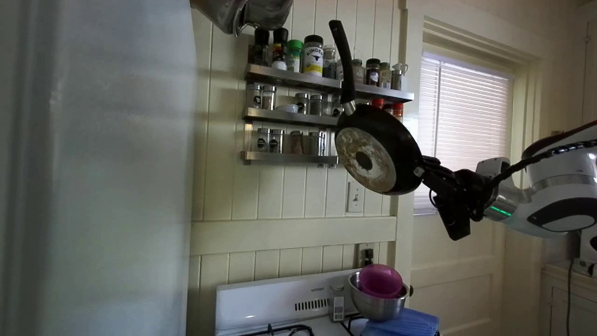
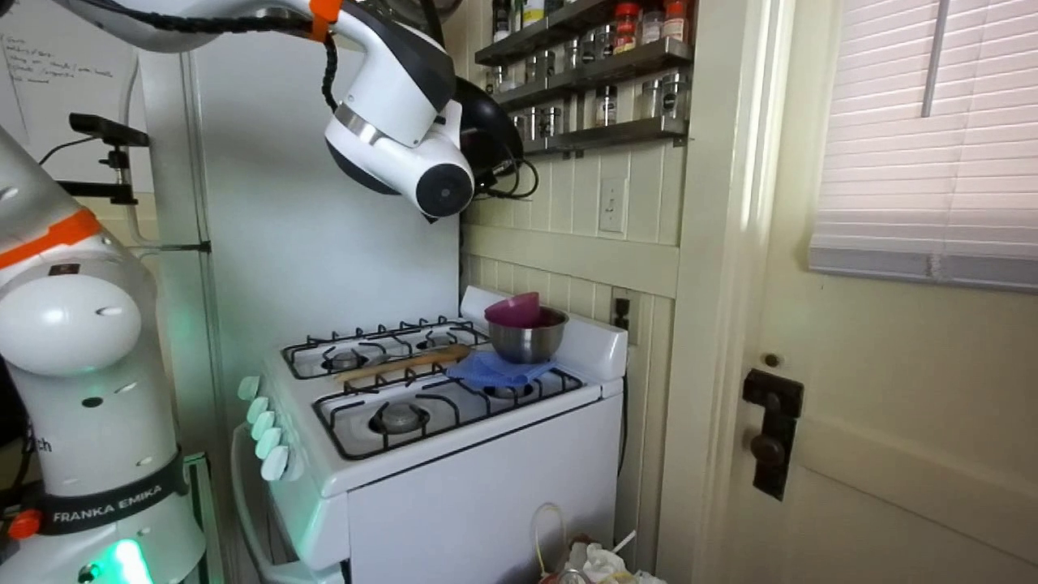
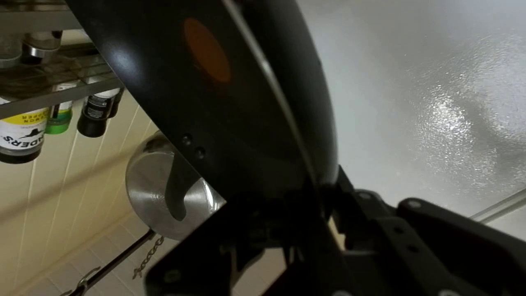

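Gripping round black metal pan (image 1: 380, 149) by rim (image 3: 265, 65) in black two-finger gripper (image 1: 422, 168); resist twisting, steer black handle (image 1: 344, 60) clear of front edge of top steel shelf (image 1: 289, 77).

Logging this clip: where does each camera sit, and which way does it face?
In an exterior view, the camera sits beside the refrigerator, facing shelves and stove; at right, arm and hand, gripping a pan.
In an exterior view, it sits off the stove's side, facing the refrigerator; robot base and arm at left.
Wrist view: on the arm, looking past the hand at bottom toward the pan.
Both exterior views share shelves, stove, pan.
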`<state>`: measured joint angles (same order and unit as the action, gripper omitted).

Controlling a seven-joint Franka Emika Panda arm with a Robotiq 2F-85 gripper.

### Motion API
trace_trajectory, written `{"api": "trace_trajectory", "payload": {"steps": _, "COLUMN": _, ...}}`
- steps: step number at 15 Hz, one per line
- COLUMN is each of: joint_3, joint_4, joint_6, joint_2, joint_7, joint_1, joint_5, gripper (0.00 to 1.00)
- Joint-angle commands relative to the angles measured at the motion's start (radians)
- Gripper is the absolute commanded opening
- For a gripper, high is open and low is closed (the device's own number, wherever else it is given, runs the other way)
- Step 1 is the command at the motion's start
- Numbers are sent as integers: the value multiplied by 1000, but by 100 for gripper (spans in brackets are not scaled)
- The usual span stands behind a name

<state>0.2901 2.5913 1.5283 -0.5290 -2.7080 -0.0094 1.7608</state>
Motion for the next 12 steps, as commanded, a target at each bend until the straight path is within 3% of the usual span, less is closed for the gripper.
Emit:
{"api": "trace_trajectory", "payload": {"steps": 1, "joint_3": -80, "joint_4": -7, "joint_6": -63, "joint_2": -6, "joint_7": -1, "joint_1": -86, "joint_5": 98, "gripper": 2}}
{"api": "trace_trajectory", "payload": {"steps": 12, "joint_3": -126, "joint_4": -13, "joint_6": -145, "joint_2": -75, "joint_7": 240, "joint_1": -162, "joint_5": 108, "gripper": 2}}
